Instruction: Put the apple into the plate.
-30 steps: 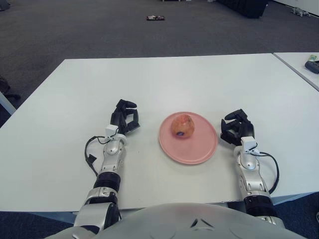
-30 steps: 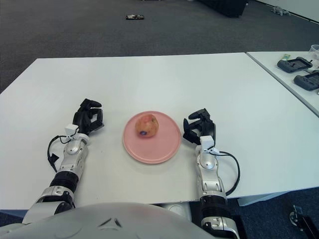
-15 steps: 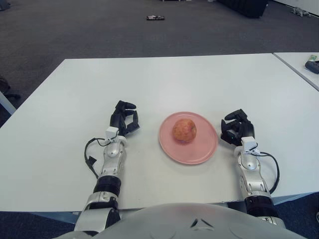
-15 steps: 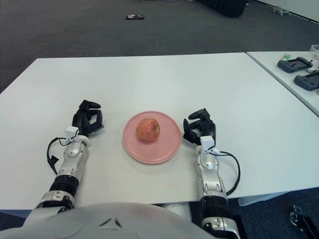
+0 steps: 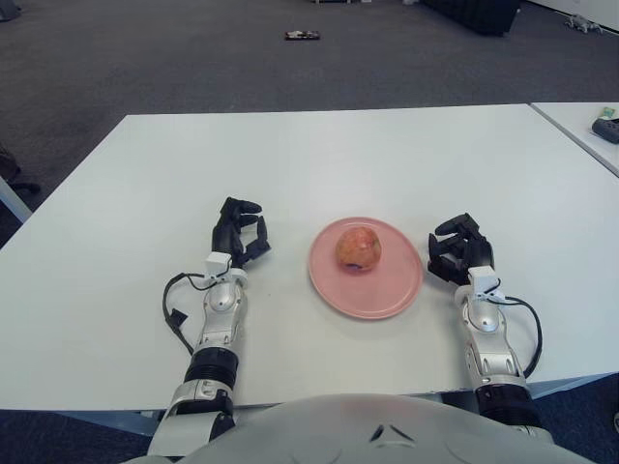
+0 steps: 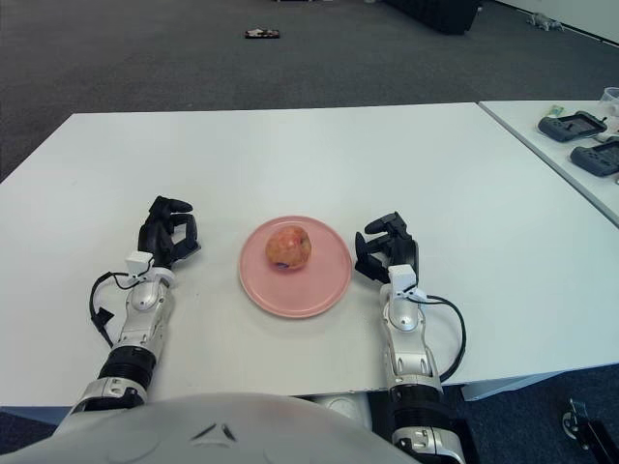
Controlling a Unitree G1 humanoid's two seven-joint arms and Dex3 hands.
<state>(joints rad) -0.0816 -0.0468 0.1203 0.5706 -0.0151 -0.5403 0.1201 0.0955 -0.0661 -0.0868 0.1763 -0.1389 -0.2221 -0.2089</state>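
Over on the left, left hand [image 5: 238, 230] hangs empty, fingers loosely curled, off plate [image 5: 392, 290].

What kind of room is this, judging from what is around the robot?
Probably an office or lab: a white table on dark grey carpet, with a second table to the right that carries black devices.

left hand [image 5: 238, 235] fingers relaxed, right hand [image 5: 458, 250] likewise

White table [image 5: 387, 155] up front; second table [image 6: 571, 155] at right bearing dark devices [image 6: 580, 124]; small dark object [image 5: 302, 36] far off on grey carpet [image 5: 145, 58].
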